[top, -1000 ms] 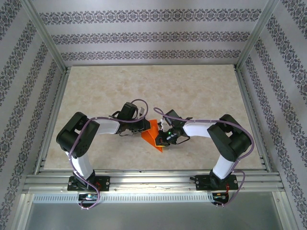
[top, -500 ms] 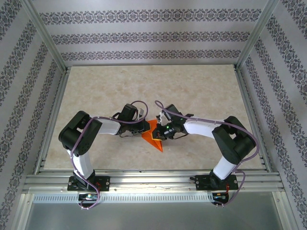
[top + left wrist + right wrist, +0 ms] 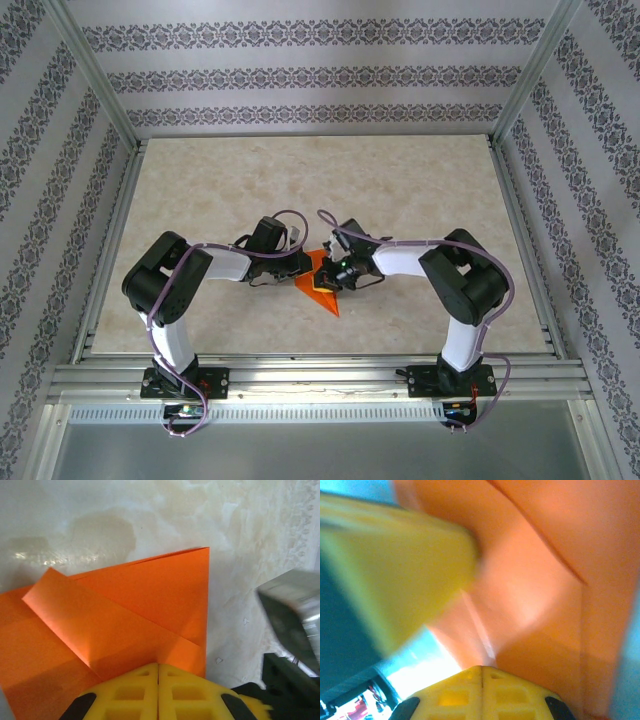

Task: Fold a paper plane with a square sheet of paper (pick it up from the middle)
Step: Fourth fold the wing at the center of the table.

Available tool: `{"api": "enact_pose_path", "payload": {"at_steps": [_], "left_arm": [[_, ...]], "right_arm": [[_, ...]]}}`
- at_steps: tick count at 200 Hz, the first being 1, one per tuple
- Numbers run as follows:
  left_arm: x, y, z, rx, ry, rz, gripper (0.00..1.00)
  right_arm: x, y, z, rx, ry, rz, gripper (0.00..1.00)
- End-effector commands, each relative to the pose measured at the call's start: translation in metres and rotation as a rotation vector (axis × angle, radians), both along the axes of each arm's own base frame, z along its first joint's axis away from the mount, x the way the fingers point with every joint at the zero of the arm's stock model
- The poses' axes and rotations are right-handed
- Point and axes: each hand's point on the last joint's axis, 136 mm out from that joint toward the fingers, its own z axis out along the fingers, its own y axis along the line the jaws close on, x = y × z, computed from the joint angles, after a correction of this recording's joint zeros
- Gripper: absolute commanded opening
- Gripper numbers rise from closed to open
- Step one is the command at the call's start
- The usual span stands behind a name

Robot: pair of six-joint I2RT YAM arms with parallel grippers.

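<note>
The square sheet of paper [image 3: 323,285], bright orange and partly folded, lies on the table between my two grippers. In the left wrist view the paper [image 3: 140,605] shows a diagonal flap folded over it, and one straight edge runs down its right side. My left gripper [image 3: 303,266] [image 3: 158,666] is shut, its yellow tips resting on the paper's near part. My right gripper [image 3: 335,277] [image 3: 481,668] is shut too, its tips against the orange paper [image 3: 545,580] at a crease. A blurred yellow finger [image 3: 395,555] of the left gripper crosses the right wrist view.
The marbled beige table [image 3: 400,190] has patterned walls on three sides. An aluminium rail [image 3: 320,375] runs along the near edge by the arm bases. A grey metal part of the right arm [image 3: 295,610] sits close to the paper's right edge.
My right gripper has slid left and slightly away across the paper, ending close against the left gripper. The left arm has hardly moved.
</note>
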Motion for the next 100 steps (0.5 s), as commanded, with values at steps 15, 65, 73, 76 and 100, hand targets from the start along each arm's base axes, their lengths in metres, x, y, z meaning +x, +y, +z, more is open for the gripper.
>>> {"api": "enact_pose_path", "payload": {"at_steps": [15, 65, 73, 76, 100], "left_arm": [[-0.015, 0.014, -0.026, 0.085, 0.060, 0.014, 0.07], [-0.017, 0.018, -0.031, 0.107, 0.066, 0.026, 0.06], [-0.017, 0.019, -0.031, 0.109, 0.069, 0.025, 0.06], [-0.017, 0.019, -0.032, 0.110, 0.070, 0.026, 0.06], [-0.017, 0.021, -0.033, 0.113, 0.073, 0.032, 0.05]], "right_arm": [[-0.026, -0.025, -0.022, -0.070, 0.055, -0.004, 0.04], [-0.049, -0.037, -0.011, -0.035, 0.051, 0.007, 0.05], [-0.055, -0.040, -0.011, -0.032, 0.057, 0.013, 0.05], [-0.057, -0.042, -0.011, -0.031, 0.059, 0.014, 0.05], [-0.078, -0.056, -0.015, -0.043, 0.073, 0.023, 0.06]]}}
